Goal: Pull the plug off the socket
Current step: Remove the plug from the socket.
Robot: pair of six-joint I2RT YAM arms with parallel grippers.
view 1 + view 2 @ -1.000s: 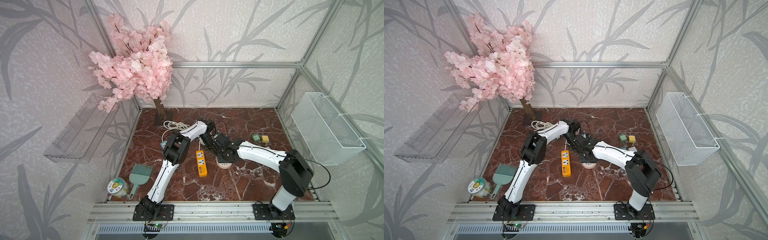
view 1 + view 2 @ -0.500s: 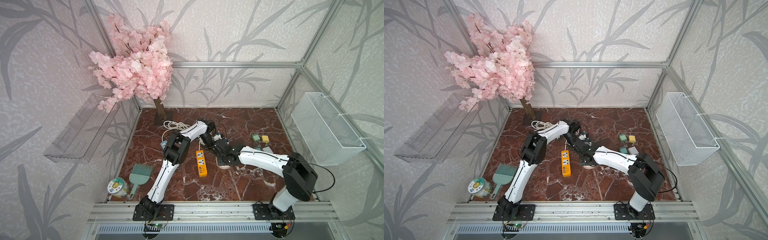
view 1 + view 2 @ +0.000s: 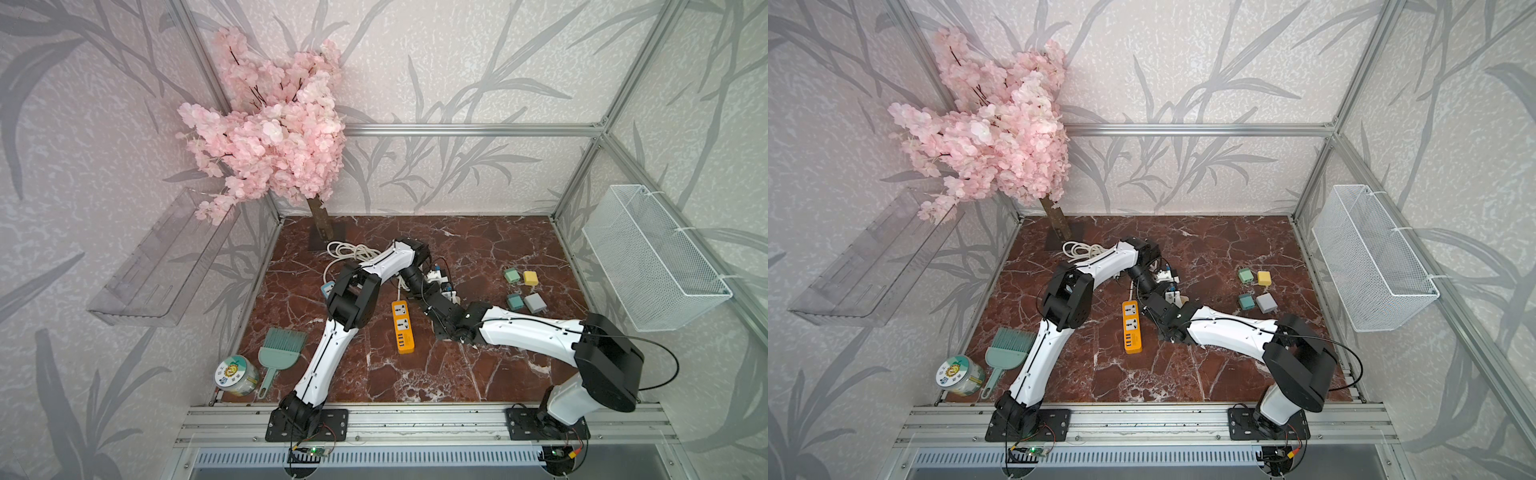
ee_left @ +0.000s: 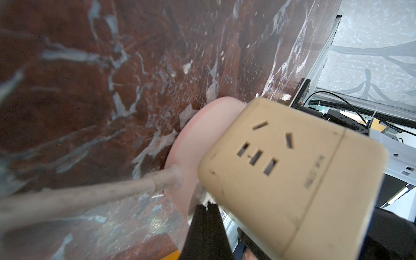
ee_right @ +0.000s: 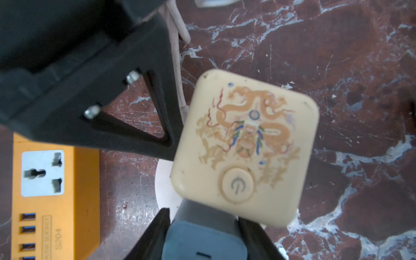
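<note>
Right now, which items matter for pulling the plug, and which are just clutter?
In play: cube socket, blue-grey plug at its side, right tool closed on that plug, left tool shut against the socket.

Lying about: orange power strip, green adapter, yellow adapter, teal adapter, grey adapter, brush, jar, blossom tree, wire basket.

Both top views are bright, evenly lit from above and sharp, with only faint shadows on the floor (image 3: 498,249). In the left wrist view, glare washes the floor toward 1 o'clock; the cord (image 4: 78,198) at 8 o'clock is blurred. In the right wrist view the socket (image 5: 245,144) is slightly blurred, the plug (image 5: 202,243) at 6 o'clock soft.
</note>
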